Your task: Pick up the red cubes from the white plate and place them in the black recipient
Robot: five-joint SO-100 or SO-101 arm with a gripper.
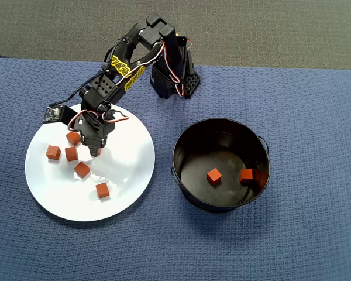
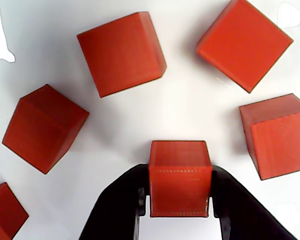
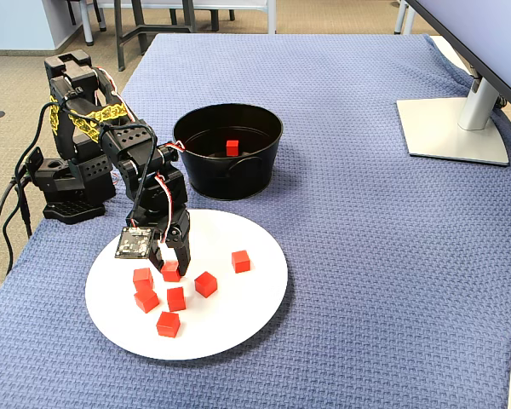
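Red matte cube (image 2: 180, 177) sits squarely between the black tool (image 2: 179, 200) jaws, gripped on the glossy white round plate (image 2: 190, 110); lift vertically, clearing neighbouring cubes.

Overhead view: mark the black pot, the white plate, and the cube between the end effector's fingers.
black pot (image 1: 190, 137): overhead view, left inner wall.
white plate (image 1: 128, 170): overhead view, bare surface right of the cubes.
gripped cube (image 2: 180, 175): wrist view, top face, between the black fingers.
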